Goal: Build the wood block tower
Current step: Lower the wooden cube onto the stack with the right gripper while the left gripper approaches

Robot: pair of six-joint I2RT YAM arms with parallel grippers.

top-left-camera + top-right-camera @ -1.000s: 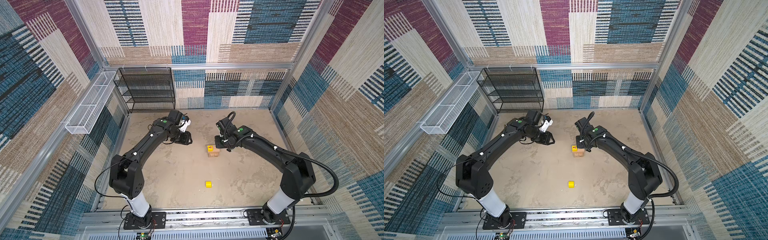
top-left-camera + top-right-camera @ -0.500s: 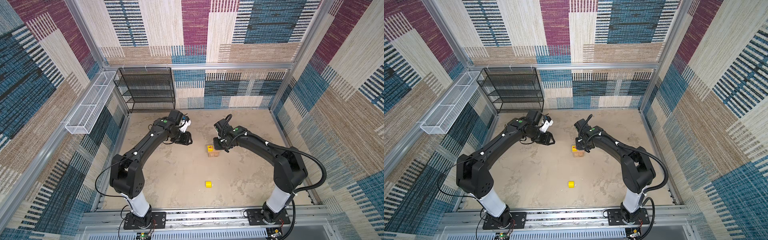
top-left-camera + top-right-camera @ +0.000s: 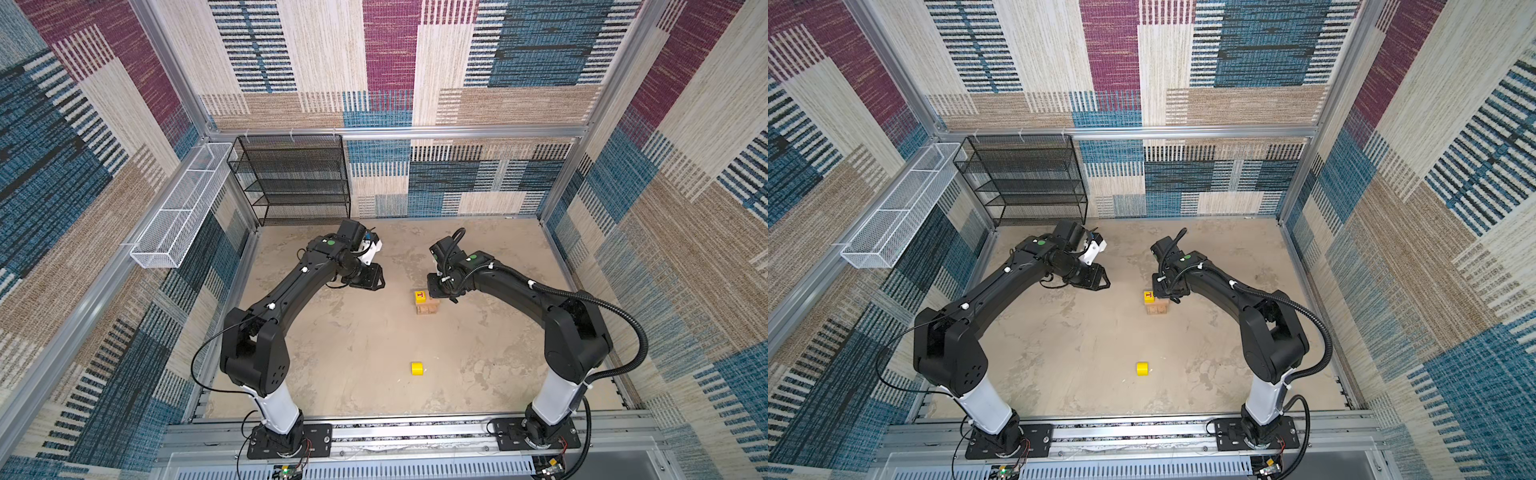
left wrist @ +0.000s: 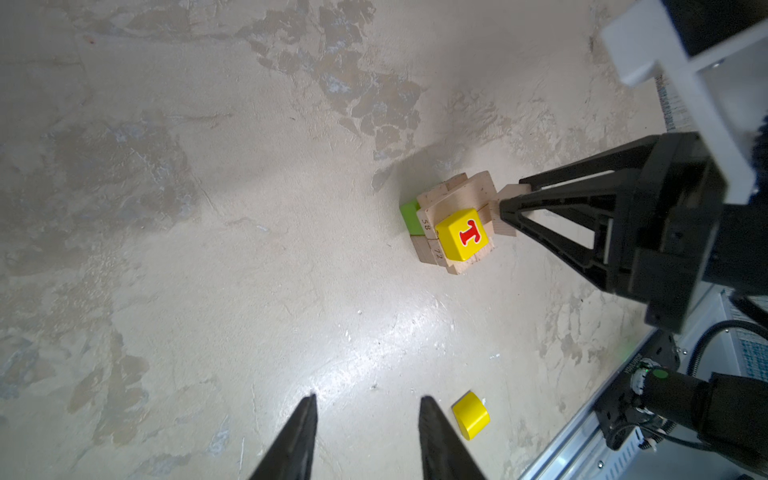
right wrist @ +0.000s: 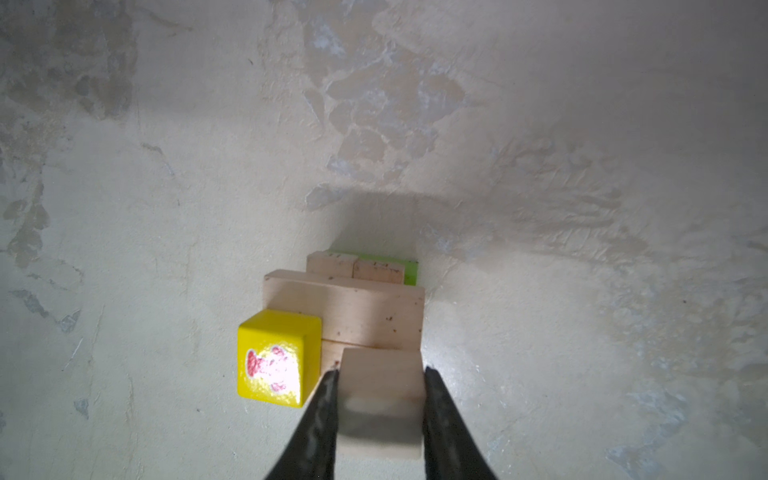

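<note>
Step in hand: I judge I am placing 1 tan cube on the tower, beside the yellow T cube.
Right gripper: the right gripper is clamped on the tan cube, 1 jaw on each side face.
Held cube position: it sits between my jaws, over the near edge of the top plank. I cannot tell whether its underside already rests on the wood.
Beside the right gripper: the yellow T cube is just beside the held cube, on the same top layer, close to 1 fingertip.
Beyond the right fingertips: the top plank lies crosswise, with lower tan pieces and the green brick showing past it.
Left gripper: the left gripper has its jaws apart and nothing between them, well apart from the tower.
Away from the left gripper: the loose yellow piece lies on the table, well below its fingertips and toward the front.
Next move calls for: a gentle lowering until the cube is seated, then a slow, even release and a straight lift, without brushing the yellow T cube.
Then, by my reckoning: the loose yellow piece is left to go on top.
</note>
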